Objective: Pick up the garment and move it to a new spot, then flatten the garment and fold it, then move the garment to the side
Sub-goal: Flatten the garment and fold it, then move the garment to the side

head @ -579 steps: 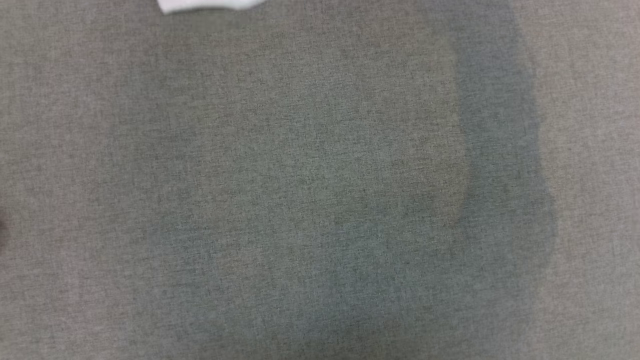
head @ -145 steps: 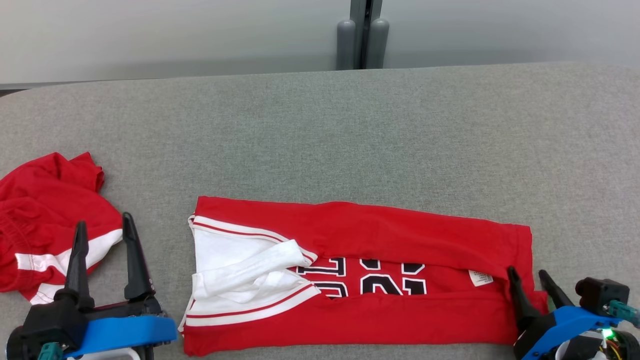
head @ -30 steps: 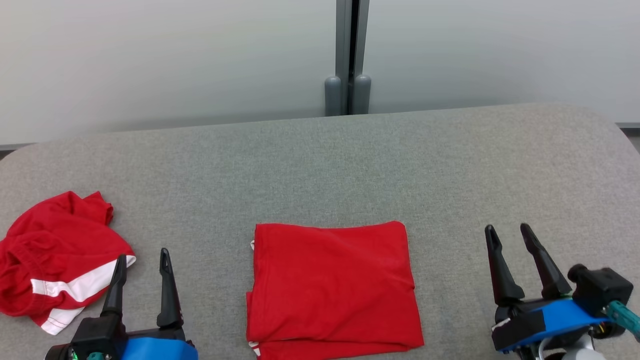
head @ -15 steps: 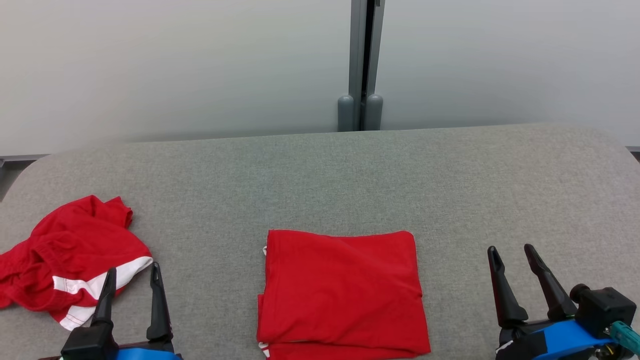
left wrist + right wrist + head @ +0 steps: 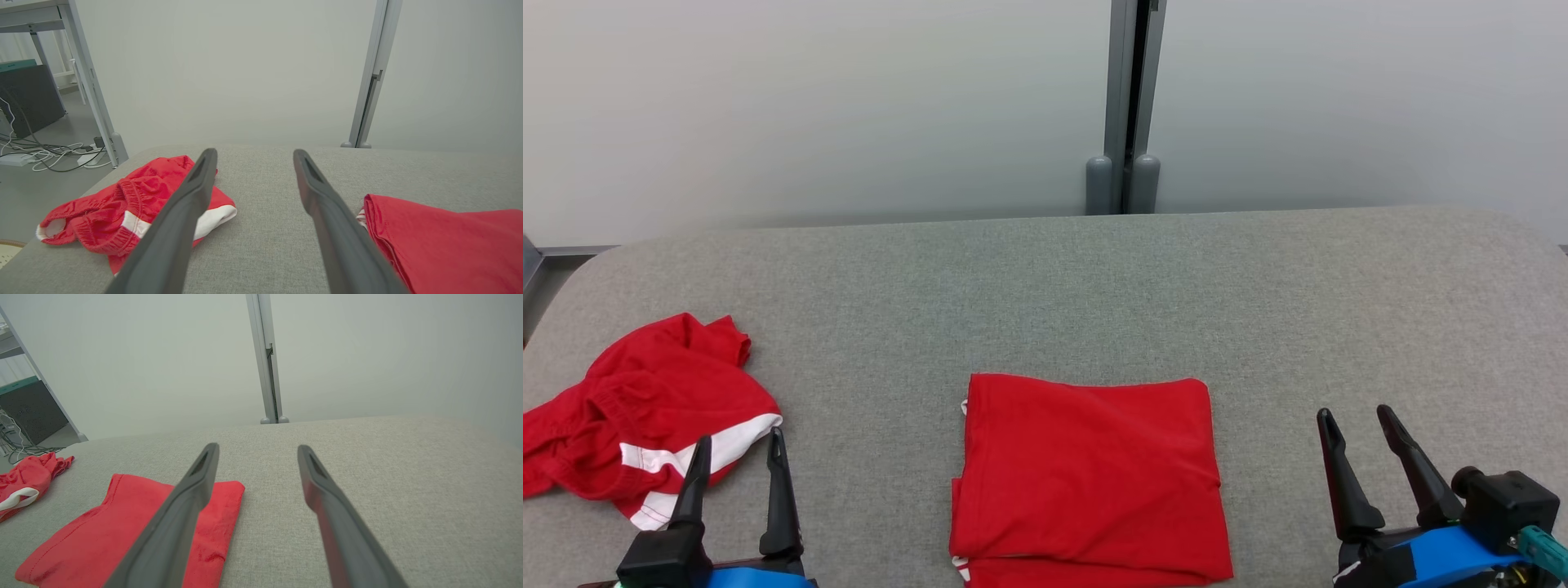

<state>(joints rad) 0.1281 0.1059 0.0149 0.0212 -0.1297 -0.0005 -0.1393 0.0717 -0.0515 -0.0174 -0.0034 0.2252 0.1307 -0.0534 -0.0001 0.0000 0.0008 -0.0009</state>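
Observation:
The garment (image 5: 1086,478) is a red shirt folded into a neat rectangle, lying flat near the front middle of the grey table (image 5: 1045,278). It also appears at the right of the left wrist view (image 5: 445,241) and the lower left of the right wrist view (image 5: 135,526). My left gripper (image 5: 739,445) stands open at the lower left, apart from the garment, with nothing between its fingers. My right gripper (image 5: 1356,416) stands open at the lower right, also empty and clear of the garment.
Crumpled red shorts with white stripes (image 5: 645,416) lie at the table's left edge, just beyond my left gripper. A grey partition wall with a metal post (image 5: 1127,106) stands behind the table. Cables and a desk leg (image 5: 94,106) are on the floor to the left.
The camera has turned a little, so the whole picture has shifted slightly rightward. The garment lies unchanged and both grippers stay open in place.

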